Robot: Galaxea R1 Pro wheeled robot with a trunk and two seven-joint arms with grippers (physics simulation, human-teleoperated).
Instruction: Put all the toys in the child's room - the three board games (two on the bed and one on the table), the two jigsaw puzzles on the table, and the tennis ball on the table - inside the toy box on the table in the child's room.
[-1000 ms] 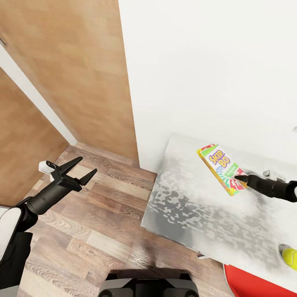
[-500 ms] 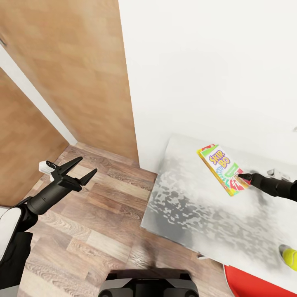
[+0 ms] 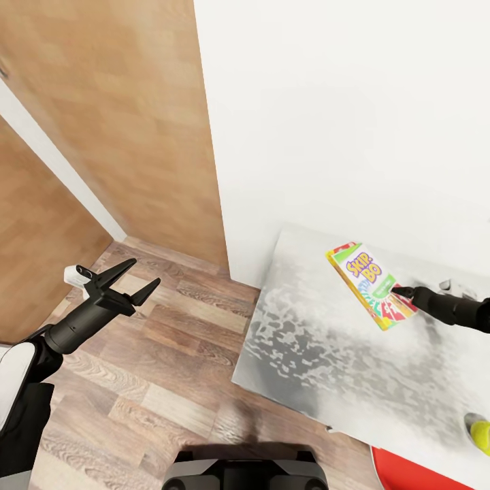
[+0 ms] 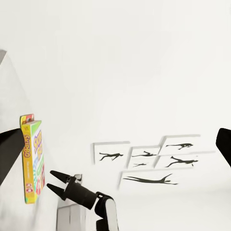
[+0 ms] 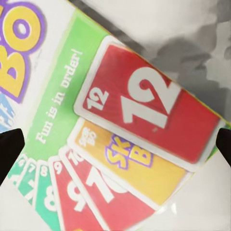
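Skip-Bo board game [image 3: 371, 286] lies flat on the mottled grey-white counter [image 3: 320, 354], with the right end effector [image 3: 397, 291] at its near red-card corner. In the head view the dark tips meet the box edge there, but whether they are pinching it or merely touching cannot be told. The right wrist view looks straight down on the box lid [image 5: 110, 130], with the red "12" card and the fanned numbered cards printed on it, and the dark fingertips [image 5: 9, 144] stand at opposite edges of the picture, well apart, spanning the box.

The left end effector [image 3: 131, 280] hangs over the wooden floor [image 3: 136, 367], well away from the counter, fingers spread wide and holding nothing. Its wrist view shows the board game [image 4: 32, 161] from the side and the right end effector [image 4: 54, 182] just beside it, jaws parted.

Well in front of the right end effector, at the counter's near edge, sits the tennis ball [image 3: 480, 435], yellow-green and partly cut off, with a red object [image 3: 422, 473] just below it.
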